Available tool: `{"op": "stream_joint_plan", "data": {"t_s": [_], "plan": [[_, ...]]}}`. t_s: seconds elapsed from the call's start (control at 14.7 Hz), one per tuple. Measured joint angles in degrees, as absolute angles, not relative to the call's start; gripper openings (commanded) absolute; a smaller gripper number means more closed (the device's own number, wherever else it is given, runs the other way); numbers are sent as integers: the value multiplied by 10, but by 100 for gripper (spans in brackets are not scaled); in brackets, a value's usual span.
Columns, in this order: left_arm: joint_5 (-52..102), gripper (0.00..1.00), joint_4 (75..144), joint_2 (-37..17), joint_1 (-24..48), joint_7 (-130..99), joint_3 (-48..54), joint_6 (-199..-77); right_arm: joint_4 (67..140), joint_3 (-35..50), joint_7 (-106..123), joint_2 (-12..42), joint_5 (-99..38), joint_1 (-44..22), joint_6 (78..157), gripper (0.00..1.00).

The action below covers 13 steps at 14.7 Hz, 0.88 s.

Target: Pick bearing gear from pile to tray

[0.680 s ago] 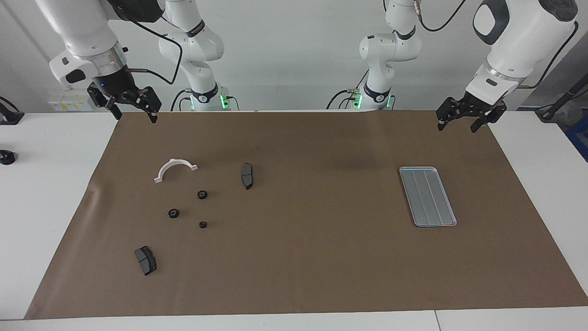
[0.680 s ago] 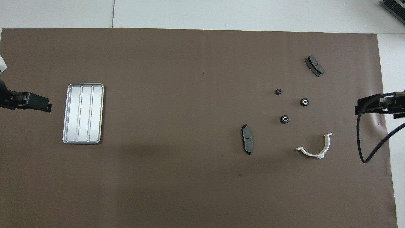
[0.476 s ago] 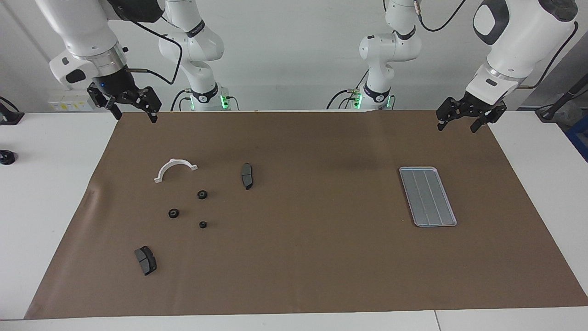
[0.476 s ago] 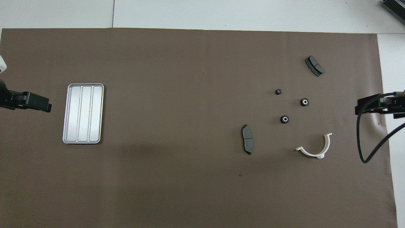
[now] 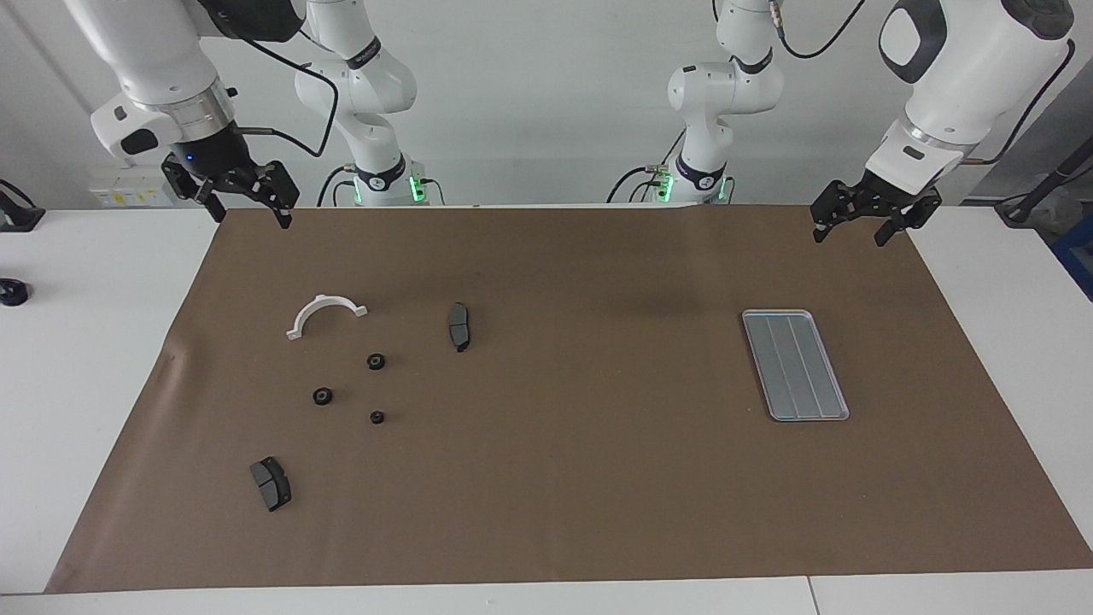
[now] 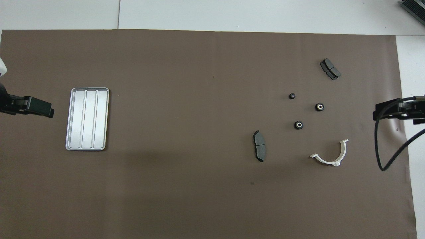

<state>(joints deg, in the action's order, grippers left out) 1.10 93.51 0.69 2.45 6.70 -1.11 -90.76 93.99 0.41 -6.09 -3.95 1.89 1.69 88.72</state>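
Note:
The pile lies on the brown mat toward the right arm's end. It holds three black round gears [image 5: 376, 361] [image 5: 323, 396] [image 5: 376, 418], two dark grey curved pads [image 5: 458, 326] [image 5: 271, 483] and a white half-ring bracket [image 5: 324, 314]. The gears also show in the overhead view [image 6: 298, 125] [image 6: 319, 107] [image 6: 292, 96]. The silver grooved tray [image 5: 794, 365] [image 6: 87, 119] lies empty toward the left arm's end. My right gripper [image 5: 250, 215] hangs open and empty over one end of the mat, apart from the pile. My left gripper [image 5: 851, 234] hangs open and empty over the mat's other end, apart from the tray.
The brown mat [image 5: 581, 444] covers most of the white table [image 5: 77, 359]. A black cable [image 6: 382, 156] loops down from the right arm over the mat's edge. A small black object [image 5: 12, 292] sits on the bare table at the right arm's end.

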Motion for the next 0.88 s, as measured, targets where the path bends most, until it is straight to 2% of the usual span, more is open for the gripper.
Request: {"op": "stream_joint_plan", "data": {"t_s": [0.41, 0.75, 0.88], "plan": [[11, 100, 935, 7, 24, 67, -11, -908, 945, 4, -32, -41, 13, 16, 893, 100], [11, 100, 935, 7, 24, 67, -11, -908, 972, 4, -32, -37, 13, 16, 966, 100], [11, 100, 935, 7, 24, 67, -11, -908, 986, 4, -32, -17, 13, 16, 1011, 100]]}}
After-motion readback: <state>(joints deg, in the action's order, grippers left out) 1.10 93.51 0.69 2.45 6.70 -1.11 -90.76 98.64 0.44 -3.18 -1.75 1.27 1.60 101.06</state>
